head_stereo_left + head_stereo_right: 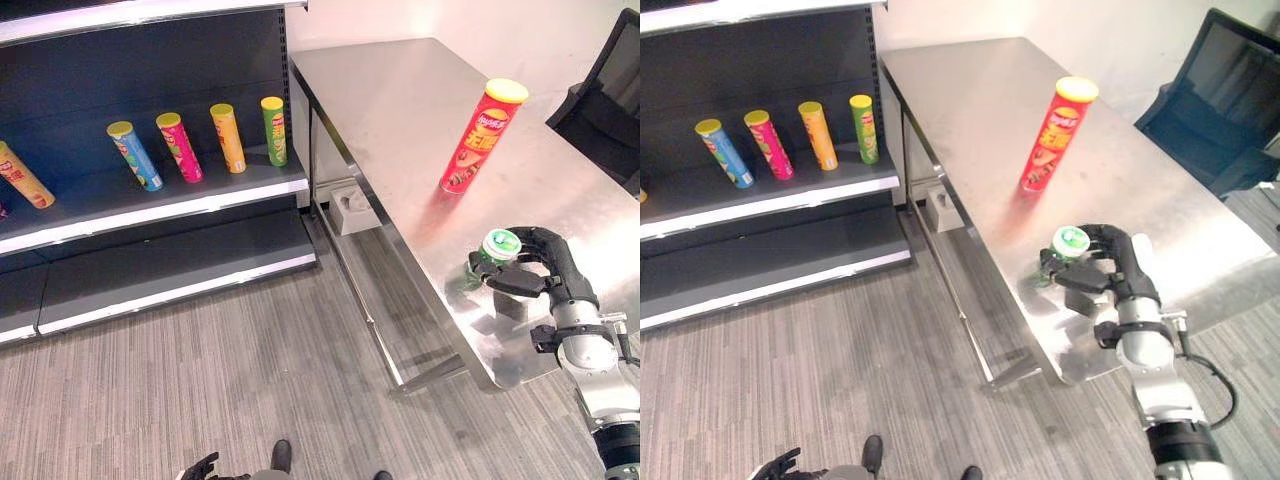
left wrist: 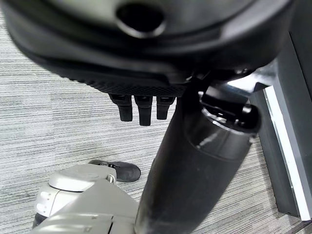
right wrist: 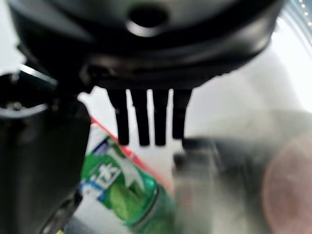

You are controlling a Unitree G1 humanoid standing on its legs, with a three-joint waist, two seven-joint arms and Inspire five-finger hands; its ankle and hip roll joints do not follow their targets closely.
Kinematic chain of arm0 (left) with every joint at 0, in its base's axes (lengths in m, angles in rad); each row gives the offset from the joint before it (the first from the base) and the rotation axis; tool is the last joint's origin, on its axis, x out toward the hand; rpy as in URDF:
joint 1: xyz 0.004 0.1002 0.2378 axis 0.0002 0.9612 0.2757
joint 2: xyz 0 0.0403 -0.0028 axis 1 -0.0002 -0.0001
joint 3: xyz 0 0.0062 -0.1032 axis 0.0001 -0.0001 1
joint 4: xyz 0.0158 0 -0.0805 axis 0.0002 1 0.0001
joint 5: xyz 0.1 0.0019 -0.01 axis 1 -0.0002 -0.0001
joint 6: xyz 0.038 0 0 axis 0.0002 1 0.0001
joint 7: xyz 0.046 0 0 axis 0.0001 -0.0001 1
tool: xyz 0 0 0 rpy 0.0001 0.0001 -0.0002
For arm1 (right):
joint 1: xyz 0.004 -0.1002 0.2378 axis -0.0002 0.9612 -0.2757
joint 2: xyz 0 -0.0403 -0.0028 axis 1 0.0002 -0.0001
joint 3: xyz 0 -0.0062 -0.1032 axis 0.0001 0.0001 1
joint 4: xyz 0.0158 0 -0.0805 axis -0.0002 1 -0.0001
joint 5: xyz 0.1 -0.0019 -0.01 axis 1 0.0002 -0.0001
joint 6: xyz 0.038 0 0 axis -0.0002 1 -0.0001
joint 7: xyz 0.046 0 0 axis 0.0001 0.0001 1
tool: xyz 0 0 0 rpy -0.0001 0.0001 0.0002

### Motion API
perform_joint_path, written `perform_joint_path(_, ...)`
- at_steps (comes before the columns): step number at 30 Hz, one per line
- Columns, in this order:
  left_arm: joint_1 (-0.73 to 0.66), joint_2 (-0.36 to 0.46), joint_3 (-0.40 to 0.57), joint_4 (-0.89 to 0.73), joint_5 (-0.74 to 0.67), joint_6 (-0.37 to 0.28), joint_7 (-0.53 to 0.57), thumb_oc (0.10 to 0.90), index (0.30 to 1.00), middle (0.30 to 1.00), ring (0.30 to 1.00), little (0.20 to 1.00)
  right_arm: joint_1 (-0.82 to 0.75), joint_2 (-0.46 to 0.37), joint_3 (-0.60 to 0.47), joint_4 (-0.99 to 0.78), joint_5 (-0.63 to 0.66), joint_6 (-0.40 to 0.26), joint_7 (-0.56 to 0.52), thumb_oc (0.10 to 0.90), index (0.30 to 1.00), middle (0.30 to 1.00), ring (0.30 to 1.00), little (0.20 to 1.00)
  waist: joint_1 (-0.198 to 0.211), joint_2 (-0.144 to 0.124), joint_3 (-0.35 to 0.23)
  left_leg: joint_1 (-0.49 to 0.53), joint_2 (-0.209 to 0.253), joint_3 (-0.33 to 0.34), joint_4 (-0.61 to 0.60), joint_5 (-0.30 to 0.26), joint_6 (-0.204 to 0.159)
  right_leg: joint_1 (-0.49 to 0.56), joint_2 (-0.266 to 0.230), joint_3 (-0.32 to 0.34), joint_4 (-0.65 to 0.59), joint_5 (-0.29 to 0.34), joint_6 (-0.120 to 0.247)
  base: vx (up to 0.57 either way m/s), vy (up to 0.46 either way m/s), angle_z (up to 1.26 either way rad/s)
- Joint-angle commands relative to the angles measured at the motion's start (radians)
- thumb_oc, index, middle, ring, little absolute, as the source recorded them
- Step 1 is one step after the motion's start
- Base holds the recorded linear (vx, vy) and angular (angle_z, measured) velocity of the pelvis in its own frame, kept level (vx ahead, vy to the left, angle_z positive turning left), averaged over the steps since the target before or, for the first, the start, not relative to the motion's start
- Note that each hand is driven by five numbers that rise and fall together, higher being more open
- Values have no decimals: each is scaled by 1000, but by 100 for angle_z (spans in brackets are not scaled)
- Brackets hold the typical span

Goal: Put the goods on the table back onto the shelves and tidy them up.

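- You're in a mock shop set up in an office/lab room.
- Dark retail shelf (image 1: 150, 215) w/ white edge strips, like a store gondola; crisp tubes (image 1: 228, 138) stand in a row on it.
- Steel table (image 1: 400, 110) beside it, one more red tube (image 1: 482, 136) on top.
- Grey carpet floor (image 1: 200, 380), plain white wall, black office chair (image 1: 610, 95) at the far side.
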Motion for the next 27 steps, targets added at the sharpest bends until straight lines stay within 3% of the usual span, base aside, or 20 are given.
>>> perform_joint_path(1,-42,48,-15,-11,17,-47,25,800,900,900,900,900,-84,-116,-34,-94,39,-56,-5,400,300,300,300,300,15,-4,-39,52,67,37,6,-63,-60,25,-45,22,7,-10,64,0,0,0)
perform_joint_path(12,-45,63,16,-64,18,-45,19,800,900,900,900,900,-26,-178,-171,-300,101,-92,16,400,300,300,300,300,-9,-13,-56,72,98,52,6,-63,-75,26,-12,45,7,-39,50,-2,-49,-2)
perform_joint_path(15,-38,77,1,-106,4,-49,2,800,900,900,900,900,-104,-270,-161,-361,204,-127,59,400,300,300,300,300,0,-20,-54,62,141,39,7,-31,-103,28,28,45,7,-64,29,-43,-217,4)
perform_joint_path(17,-24,80,-6,-137,-16,-54,-7,800,900,900,900,900,-170,-316,-119,-372,276,-147,84,400,300,300,300,300,15,-27,-35,37,160,18,60,-28,-109,31,49,43,7,-77,13,-63,-203,11)
perform_joint_path(18,-24,79,-5,-138,-16,-54,-7,800,900,900,900,900,-175,-317,-115,-369,277,-148,84,400,300,300,300,300,12,-27,-35,32,161,16,67,-31,-109,31,50,42,7,-77,12,-136,-128,7)
perform_joint_path(20,-39,82,-20,-150,-44,-60,-5,800,900,900,900,900,-245,-361,-97,-372,348,-167,92,400,300,300,300,300,29,-37,20,-69,152,-27,201,-27,-124,39,52,20,7,-86,-5,-171,-116,16)
perform_joint_path(23,-47,82,-23,-160,-57,-66,-6,800,900,900,900,900,-287,-406,-84,-360,375,-174,94,400,300,300,300,300,36,-43,32,-122,146,-47,245,-13,-133,45,49,-5,7,-89,-5,-32,4,57)
perform_joint_path(25,-45,90,-23,-158,-62,-70,-8,800,900,900,900,900,-336,-474,-70,-351,421,-180,103,400,300,300,300,300,36,-52,23,-110,212,-22,170,32,-138,50,48,-27,7,-87,10,47,123,34)
perform_joint_path(27,-51,93,-22,-153,-61,-70,-6,800,900,900,900,900,-341,-492,-71,-348,432,-184,102,400,300,300,300,300,28,-59,16,-114,233,-4,135,60,-135,41,41,-35,7,-81,16,11,94,18)
